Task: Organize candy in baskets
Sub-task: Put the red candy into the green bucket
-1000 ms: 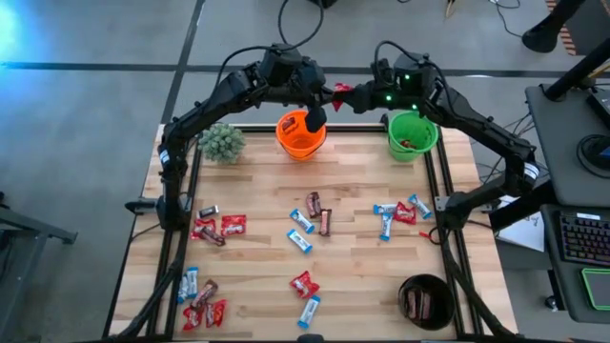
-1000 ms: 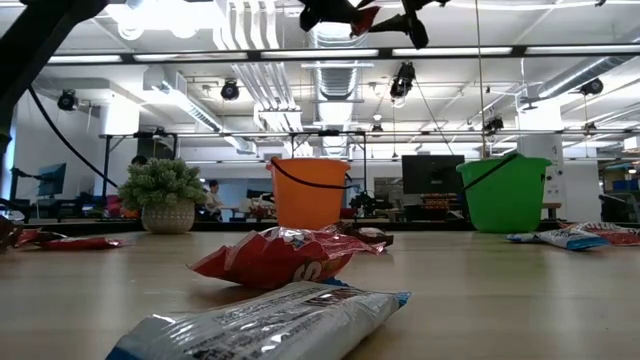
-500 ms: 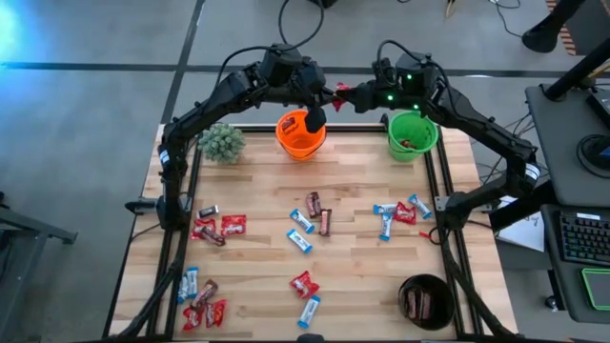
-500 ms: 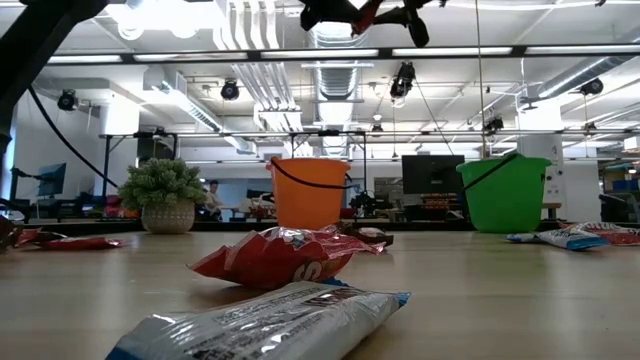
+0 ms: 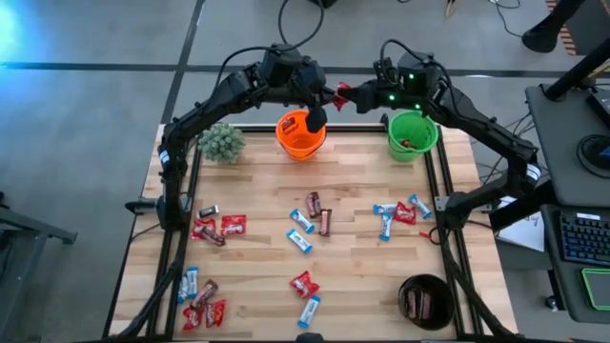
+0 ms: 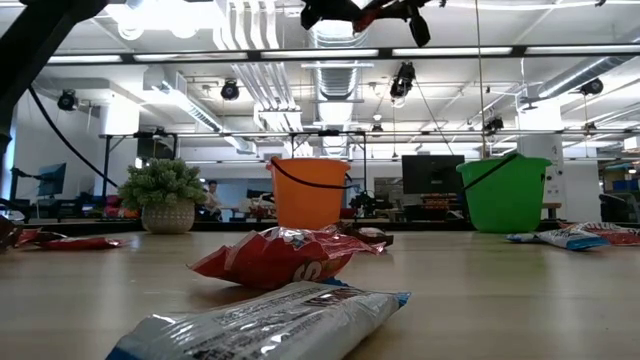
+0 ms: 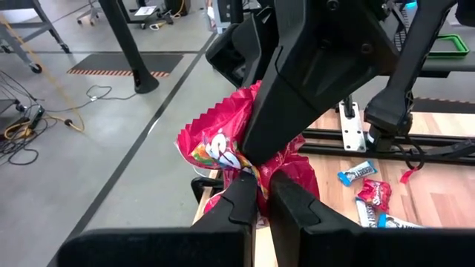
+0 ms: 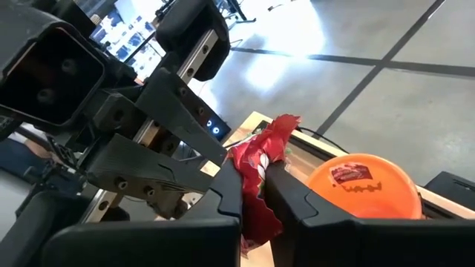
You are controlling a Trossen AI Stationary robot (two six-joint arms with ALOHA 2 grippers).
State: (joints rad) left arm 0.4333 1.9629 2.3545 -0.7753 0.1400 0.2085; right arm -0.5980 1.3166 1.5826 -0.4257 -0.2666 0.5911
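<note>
A: Candy in a red wrapper hangs in the air just behind the orange basket, between that basket and the green basket. Both hands are on it.

B: Both at once?

A: Yes. The left hand is pinched shut on one side of the red wrapper, and the right hand is clamped on the other side. It looks like a handover caught midway, or a two-handed pull on the crinkled wrapper; I can't say which.

B: Why hold it up there and not over a basket?

A: My guess is that it's the spot where both arms reach comfortably. The orange basket already has red-wrapped candy inside, but this piece most likely belongs in the green one, on the right arm's side.

B: And the rest?

A: Plenty is left on the surface in front of the orange basket: red, blue-and-white and brown pieces in loose clusters. The green basket holds a piece or two, and the black basket, far forward of the orange one toward the right arm's side, holds some brown ones. A small fuzzy plant stands beside the orange basket on the left arm's side. Sorting is at an early stage, I'd judge.
</note>
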